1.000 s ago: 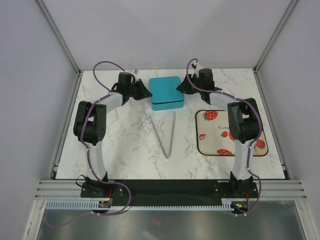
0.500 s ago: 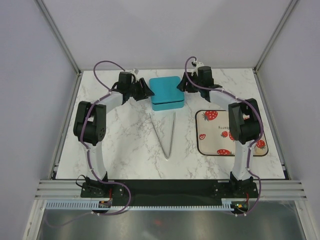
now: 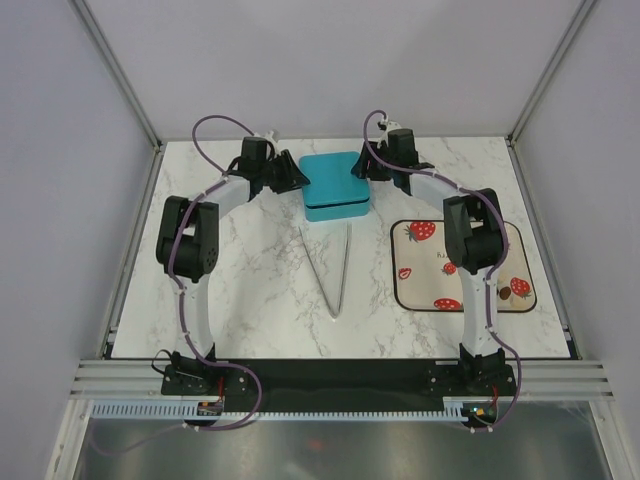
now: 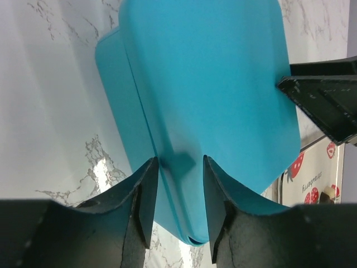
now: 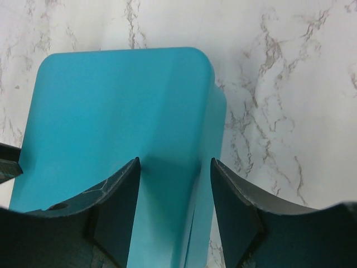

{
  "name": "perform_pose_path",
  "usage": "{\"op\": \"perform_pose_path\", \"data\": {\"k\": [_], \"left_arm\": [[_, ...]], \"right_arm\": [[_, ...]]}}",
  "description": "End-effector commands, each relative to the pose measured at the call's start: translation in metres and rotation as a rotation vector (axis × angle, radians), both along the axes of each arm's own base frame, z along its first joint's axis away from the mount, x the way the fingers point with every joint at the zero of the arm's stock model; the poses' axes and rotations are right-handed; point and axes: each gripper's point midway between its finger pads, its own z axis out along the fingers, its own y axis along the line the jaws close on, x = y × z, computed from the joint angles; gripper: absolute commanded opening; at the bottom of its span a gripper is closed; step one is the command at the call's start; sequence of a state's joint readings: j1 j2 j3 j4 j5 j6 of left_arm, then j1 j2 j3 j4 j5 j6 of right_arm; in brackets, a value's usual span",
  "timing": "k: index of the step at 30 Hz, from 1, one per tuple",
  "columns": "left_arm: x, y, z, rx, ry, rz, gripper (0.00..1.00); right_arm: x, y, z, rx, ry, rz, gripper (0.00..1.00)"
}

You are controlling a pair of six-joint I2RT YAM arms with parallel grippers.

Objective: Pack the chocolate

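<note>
The left gripper (image 3: 299,181) is at the left side of the shut teal box (image 3: 333,185). Its fingers are a little apart, with the box's edge between them. The right gripper (image 3: 362,170) is at the other side, fingers partly spread too. Well apart from both grippers, one small tan chocolate (image 4: 330,192) and a dark brown one sit on the strawberry mat (image 3: 425,258). Metal tongs (image 3: 343,272) lie behind both grippers, toward the arm bases.
</note>
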State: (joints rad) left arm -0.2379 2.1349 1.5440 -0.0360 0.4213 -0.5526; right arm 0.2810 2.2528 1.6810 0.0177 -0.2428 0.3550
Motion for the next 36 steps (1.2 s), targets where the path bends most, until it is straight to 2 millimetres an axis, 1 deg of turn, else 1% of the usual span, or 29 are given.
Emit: {"op": "perform_pose_path", "data": {"k": [1,2,4,5,7,11,13,16,21,25,32,36], "left_arm": [[0.003,-0.008,0.003,-0.003,-0.020,-0.044,0.44],[0.004,-0.008,0.004,-0.003,-0.024,-0.046,0.40],[0.004,-0.011,0.007,-0.020,-0.022,-0.055,0.38],[0.005,-0.012,0.009,-0.026,-0.026,-0.058,0.36],[0.005,-0.016,0.018,-0.050,-0.029,-0.069,0.35],[0.005,-0.018,0.030,-0.069,-0.036,-0.075,0.34],[0.003,-0.018,0.034,-0.072,-0.037,-0.075,0.34],[0.001,-0.018,0.035,-0.070,-0.034,-0.075,0.34],[-0.003,-0.014,0.030,-0.048,-0.023,-0.068,0.34],[-0.007,-0.012,0.027,-0.040,-0.017,-0.068,0.34],[-0.010,-0.012,0.032,-0.042,-0.022,-0.072,0.34],[-0.013,-0.015,0.038,-0.055,-0.029,-0.086,0.34]], "right_arm": [[0.007,0.003,0.004,0.000,-0.014,0.019,0.59],[0.005,0.009,0.004,0.023,-0.012,0.047,0.55],[0.001,0.016,0.004,0.061,-0.007,0.074,0.51],[0.000,0.020,0.012,0.085,-0.027,0.093,0.49],[-0.002,0.021,0.023,0.112,-0.042,0.095,0.45],[-0.003,0.027,0.045,0.142,-0.086,0.117,0.45],[-0.003,0.026,0.057,0.144,-0.107,0.119,0.45],[-0.004,0.024,0.064,0.141,-0.123,0.120,0.44],[-0.010,0.021,0.062,0.114,-0.126,0.120,0.43],[-0.012,0.017,0.064,0.101,-0.134,0.112,0.43],[-0.016,0.016,0.065,0.101,-0.130,0.111,0.43],[-0.016,0.016,0.059,0.105,-0.118,0.113,0.40]]}}
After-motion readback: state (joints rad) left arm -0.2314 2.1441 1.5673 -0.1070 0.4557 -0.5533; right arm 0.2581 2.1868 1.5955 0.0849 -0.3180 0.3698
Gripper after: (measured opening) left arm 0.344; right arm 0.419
